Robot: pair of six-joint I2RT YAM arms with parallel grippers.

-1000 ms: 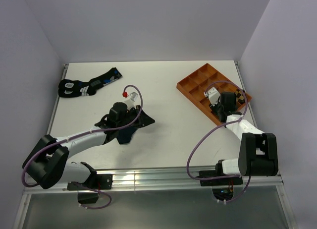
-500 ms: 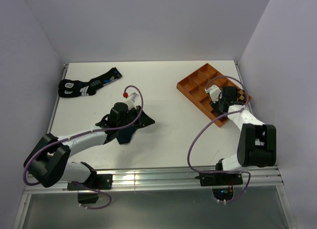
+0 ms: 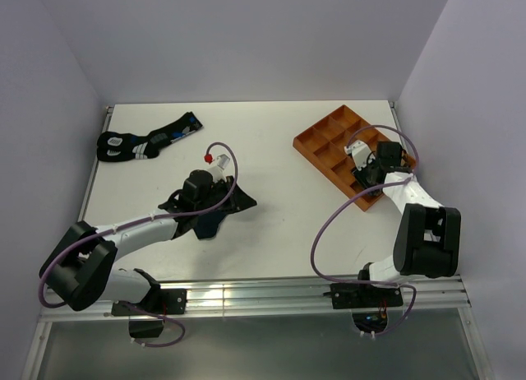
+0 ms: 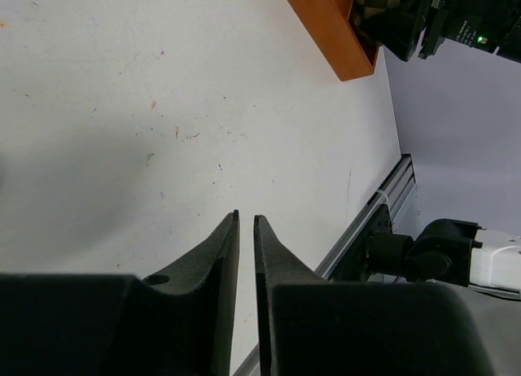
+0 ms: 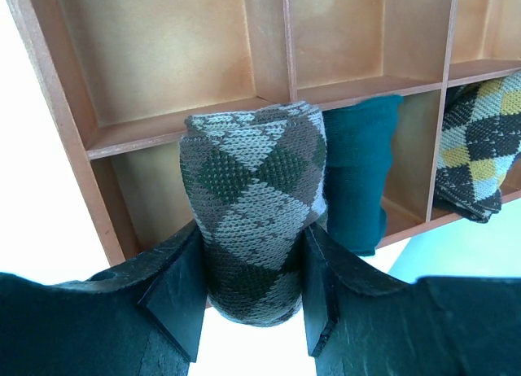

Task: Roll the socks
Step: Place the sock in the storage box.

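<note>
My right gripper (image 5: 251, 254) is shut on the rolled tan sock (image 5: 254, 172) with the dark-green argyle pattern and holds it over the near row of the orange tray (image 5: 73, 140). In the top view this gripper (image 3: 364, 173) is over the tray's (image 3: 316, 141) right part and hides the roll. The plain dark navy sock (image 3: 215, 211) lies spread flat on the table left of centre. My left gripper (image 3: 233, 197) is low over it. In the left wrist view its jaws (image 4: 246, 218) stand almost together with nothing between them, and the navy sock is not seen.
Black socks with blue and white markings (image 3: 141, 141) lie at the back left. In the tray, a teal roll (image 5: 358, 177) sits beside the held sock and a yellow-and-dark argyle roll (image 5: 476, 148) farther right. The tray's corner (image 4: 330, 30) shows in the left wrist view.
My right wrist has turned a little over the tray with the tan roll still in its jaws. The left arm and the navy sock have not moved.
</note>
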